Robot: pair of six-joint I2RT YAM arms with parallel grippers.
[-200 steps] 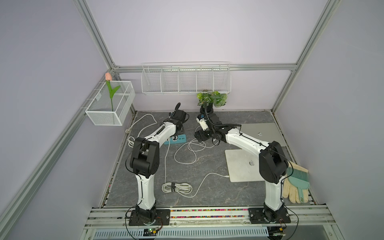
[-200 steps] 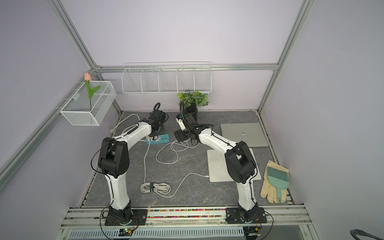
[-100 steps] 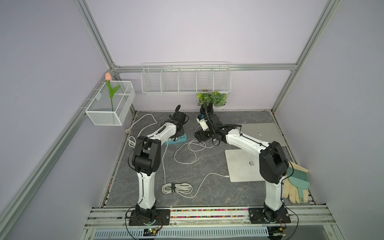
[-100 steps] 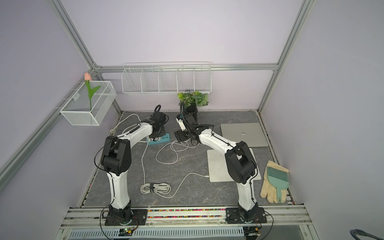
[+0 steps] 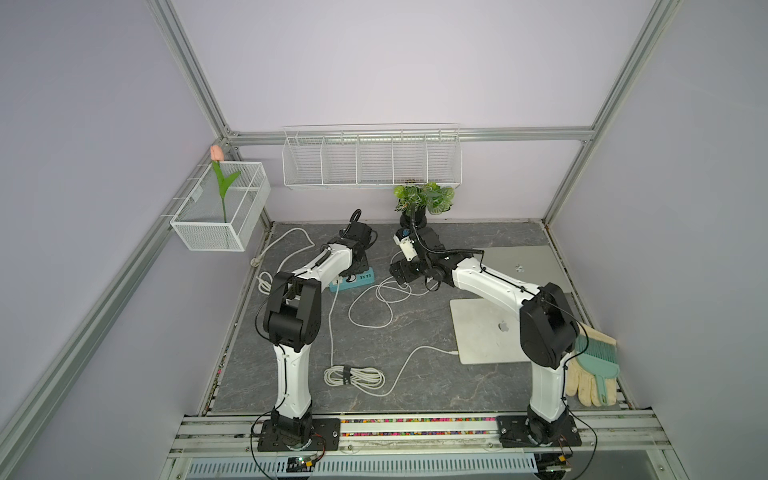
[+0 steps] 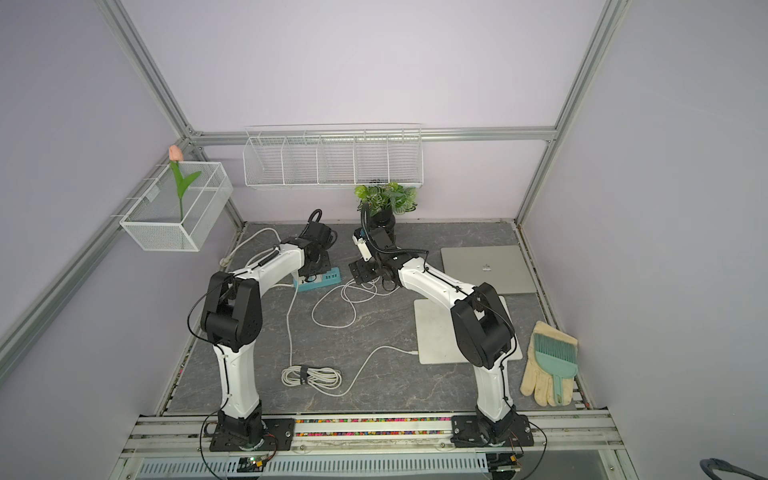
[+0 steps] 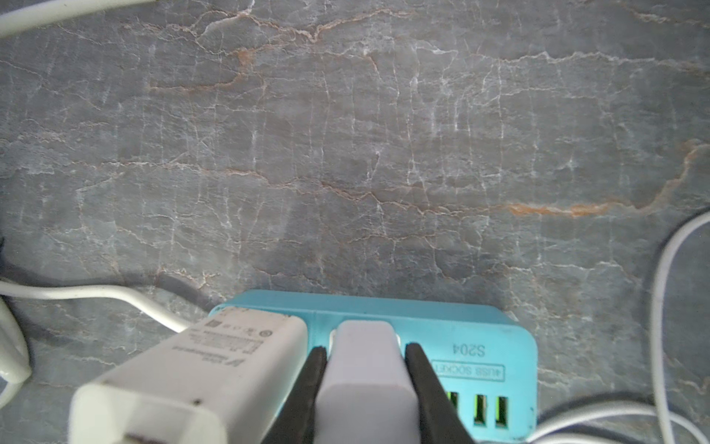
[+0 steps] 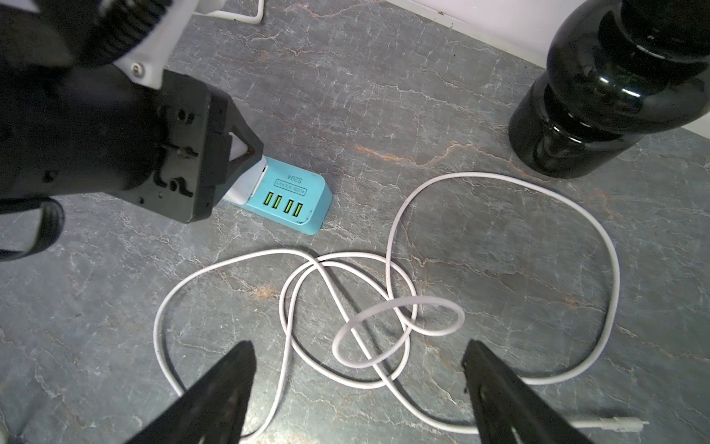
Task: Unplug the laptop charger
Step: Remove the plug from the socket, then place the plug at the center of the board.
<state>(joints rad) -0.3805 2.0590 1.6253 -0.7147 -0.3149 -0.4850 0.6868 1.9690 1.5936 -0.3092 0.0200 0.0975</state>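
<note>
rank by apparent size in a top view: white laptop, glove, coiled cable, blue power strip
1. white laptop
2. glove
3. coiled cable and blue power strip: too close, strip partly hidden under left arm

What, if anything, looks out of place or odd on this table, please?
Nothing looks spilled or damaged. The white cable lies in tangled overlapping loops beside the blue power strip, and a work glove with a teal brush on it sits at the right edge of the table.
</note>
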